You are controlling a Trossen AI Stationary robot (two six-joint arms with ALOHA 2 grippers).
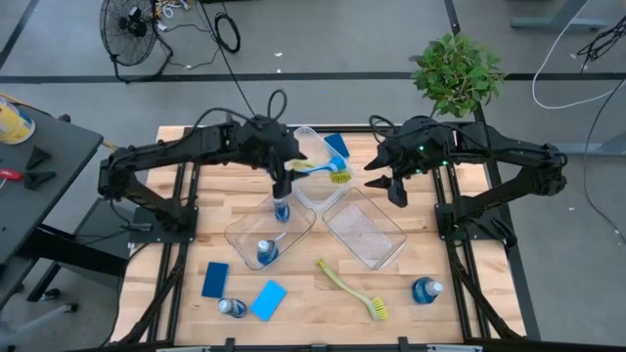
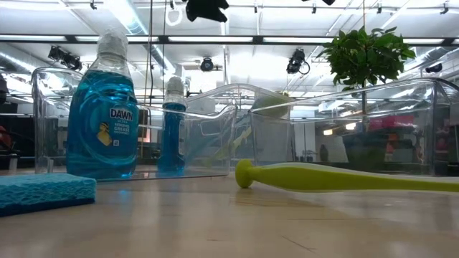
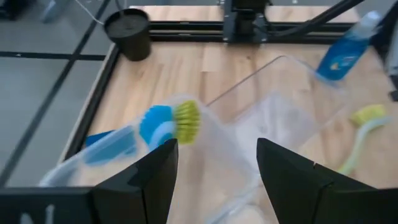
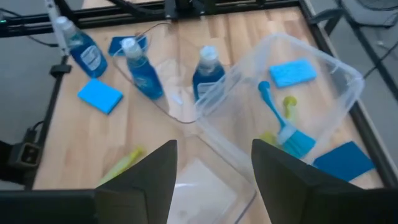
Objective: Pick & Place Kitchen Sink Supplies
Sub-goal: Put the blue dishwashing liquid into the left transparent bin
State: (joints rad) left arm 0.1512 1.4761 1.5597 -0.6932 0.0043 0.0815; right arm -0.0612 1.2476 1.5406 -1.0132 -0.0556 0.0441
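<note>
My left gripper (image 1: 285, 186) hangs over the clear plastic bin (image 1: 238, 235) holding the blue brush, jaws apart and empty; my right gripper (image 1: 396, 192), likewise apart, waits over the empty bin (image 1: 386, 252); risk: descending could clip a bin wall or topple an upright bottle.

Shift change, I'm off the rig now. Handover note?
Left gripper: open, holding nothing, above the back bin.
Right gripper: open, holding nothing, hovering between the back bin and third bin.
Done: two bottles binned; blue brush and a light-blue sponge in the back bin.
Left on the table: two bottles, yellow-green brush, two front sponges, dark-blue sponge beside the back bin.
</note>
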